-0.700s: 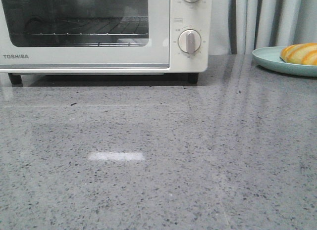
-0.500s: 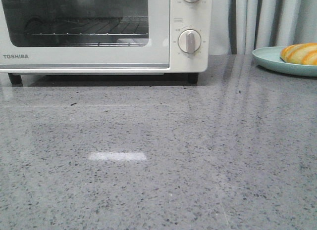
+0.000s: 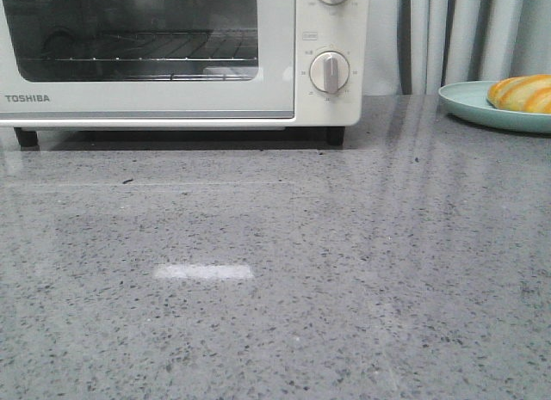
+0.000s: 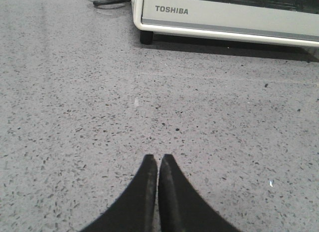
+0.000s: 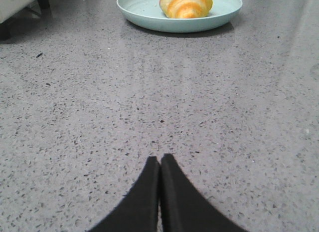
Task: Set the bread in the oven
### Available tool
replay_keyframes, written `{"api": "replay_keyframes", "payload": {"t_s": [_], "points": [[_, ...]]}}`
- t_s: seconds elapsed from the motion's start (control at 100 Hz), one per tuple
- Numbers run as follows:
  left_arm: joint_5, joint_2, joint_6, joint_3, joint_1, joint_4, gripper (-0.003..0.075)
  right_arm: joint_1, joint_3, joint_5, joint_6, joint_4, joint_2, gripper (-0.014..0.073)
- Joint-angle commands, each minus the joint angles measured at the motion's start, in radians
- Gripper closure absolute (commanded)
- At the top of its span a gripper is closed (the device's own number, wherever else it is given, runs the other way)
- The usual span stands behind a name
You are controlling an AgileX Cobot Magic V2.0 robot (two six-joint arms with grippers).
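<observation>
The oven (image 3: 172, 56) stands at the far left of the counter (image 3: 275, 271) with its glass door (image 3: 129, 34) closed, so nothing can go inside until that door comes down. The left gripper (image 4: 158, 164), jaws pressed together and empty, hovers over bare counter in front of the oven's near corner. A likely slip here is that closed jaws cannot hook the door's handle, which no view shows; pushing at the smooth front might just shove the whole oven back on its feet.

The right gripper (image 5: 159, 164) also has its jaws together, empty, facing the plate (image 5: 144, 15) at the far right. The bread (image 5: 186, 3) lies on that plate, well apart from the oven. Arriving with jaws unopened would nudge the rounded roll aside or slide the plate; squeezing hard could crush it.

Against the earlier front frames nothing differs: oven, plate and bread sit exactly where they did.
</observation>
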Motion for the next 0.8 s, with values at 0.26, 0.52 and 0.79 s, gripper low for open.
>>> {"api": "replay_keyframes", "payload": {"t_s": [0.26, 0.52, 0.79], "points": [[-0.044, -0.029, -0.009, 0.022, 0.004, 0.002, 0.0741, -0.006, 0.014, -0.072, -0.005, -0.035, -0.021, 0.0642], [-0.212, -0.029, -0.009, 0.022, 0.004, -0.328, 0.0741, -0.006, 0.014, -0.374, -0.005, 0.026, -0.021, 0.0642], [-0.401, -0.029, -0.009, 0.022, 0.004, -0.746, 0.0742, -0.006, 0.014, -0.582, -0.005, 0.154, -0.021, 0.0642]]}}
